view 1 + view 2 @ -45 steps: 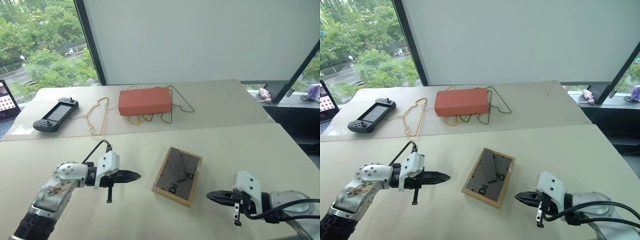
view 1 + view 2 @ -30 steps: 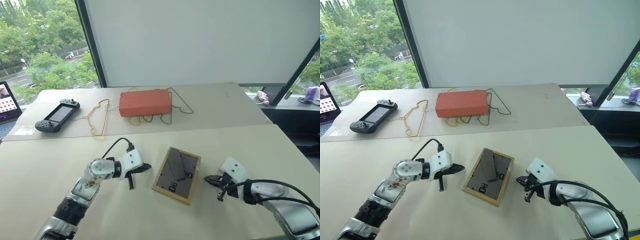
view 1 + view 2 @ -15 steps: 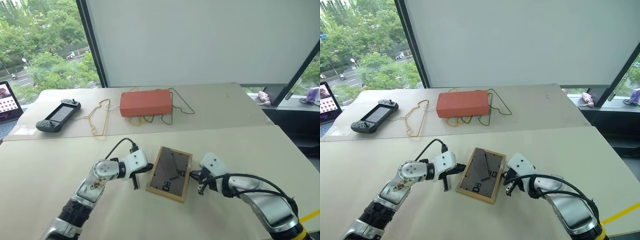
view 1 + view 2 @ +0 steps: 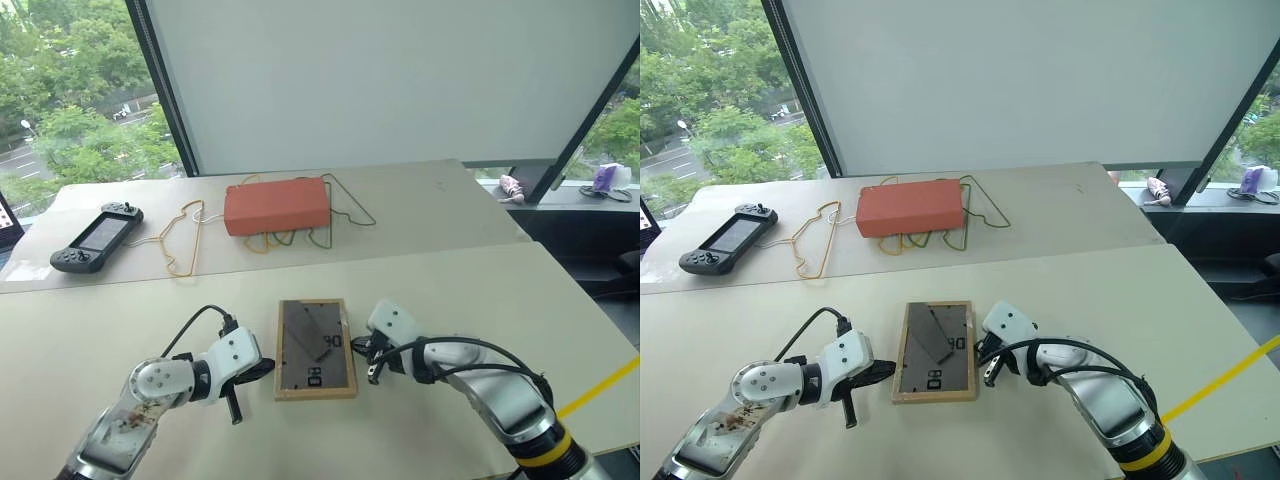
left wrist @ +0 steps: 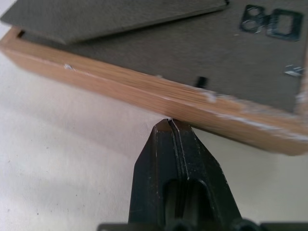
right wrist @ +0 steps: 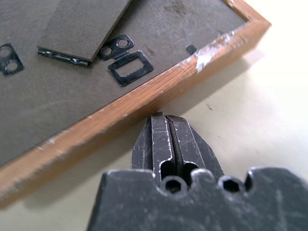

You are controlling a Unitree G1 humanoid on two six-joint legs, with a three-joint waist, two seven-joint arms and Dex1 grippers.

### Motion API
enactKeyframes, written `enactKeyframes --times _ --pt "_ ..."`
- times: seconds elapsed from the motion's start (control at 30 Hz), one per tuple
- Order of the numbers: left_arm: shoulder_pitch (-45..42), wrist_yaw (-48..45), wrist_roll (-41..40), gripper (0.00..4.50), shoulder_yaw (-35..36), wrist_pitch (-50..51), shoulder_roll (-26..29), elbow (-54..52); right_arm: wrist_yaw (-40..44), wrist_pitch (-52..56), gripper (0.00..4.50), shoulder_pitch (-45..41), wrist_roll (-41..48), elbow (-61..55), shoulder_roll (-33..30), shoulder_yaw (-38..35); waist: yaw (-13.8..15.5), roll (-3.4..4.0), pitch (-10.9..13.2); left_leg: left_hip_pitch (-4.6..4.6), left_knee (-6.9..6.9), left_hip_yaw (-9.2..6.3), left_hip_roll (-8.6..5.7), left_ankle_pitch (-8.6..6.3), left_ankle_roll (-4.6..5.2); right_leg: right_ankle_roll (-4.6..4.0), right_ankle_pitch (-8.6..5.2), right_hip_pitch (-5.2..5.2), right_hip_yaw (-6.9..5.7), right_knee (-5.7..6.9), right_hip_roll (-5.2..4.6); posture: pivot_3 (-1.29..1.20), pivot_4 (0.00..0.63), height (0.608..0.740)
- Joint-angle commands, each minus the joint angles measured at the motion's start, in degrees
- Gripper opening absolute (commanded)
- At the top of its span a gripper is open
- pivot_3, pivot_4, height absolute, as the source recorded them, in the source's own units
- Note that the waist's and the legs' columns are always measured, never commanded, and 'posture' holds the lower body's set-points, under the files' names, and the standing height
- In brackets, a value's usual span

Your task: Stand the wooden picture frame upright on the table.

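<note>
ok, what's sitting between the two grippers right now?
The wooden picture frame, lying back-up on the table. The left gripper and right gripper, both shut, flank its long sides in the left eye view.

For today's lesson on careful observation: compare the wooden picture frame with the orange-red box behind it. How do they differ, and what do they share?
The wooden picture frame is thin, its dark back facing up inside a light-wood rim; the orange-red box is thicker and one plain colour. The frame lies near the robot, between both shut end effectors; the box sits farther back, on coloured wire hangers. Both are rectangular and lie flat on beige tabletops.
</note>
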Motion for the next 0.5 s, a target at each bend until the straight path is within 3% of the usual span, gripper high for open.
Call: enactKeyframes --times 0.03,0.23,0.5 --pt "1.87 0.51 -0.01 0.03 -1.61 2.39 0.45 0.06 1.34 -1.7 0.0 -1.7 -0.38 -0.3 1.17 1.96 -0.07 0.0 0.0 0.0 0.0 0.0 0.0 0.0 0.0 0.0 0.0 0.0 0.0 0.0 0.0 0.0 0.15 0.74" --pt "2.05 0.05 -0.84 0.03 -0.73 2.76 1.83 0.47 1.58 -0.95 0.0 -1.41 -0.7 -0.67 0.55 1.75 -0.19 0.0 0.0 0.0 0.0 0.0 0.0 0.0 0.0 -0.01 0.0 0.0 0.0 0.0 0.0 0.0 0.15 0.74" --pt "2.89 -4.2 -0.4 0.03 3.11 -3.08 10.08 9.39 2.2 -0.56 0.0 2.3 -0.53 -2.05 -4.13 -2.57 -0.18 0.02 -0.01 -0.06 -0.01 0.01 0.0 -0.02 0.04 -0.04 -0.02 -0.11 0.0 0.0 0.0 0.0 0.15 0.74"
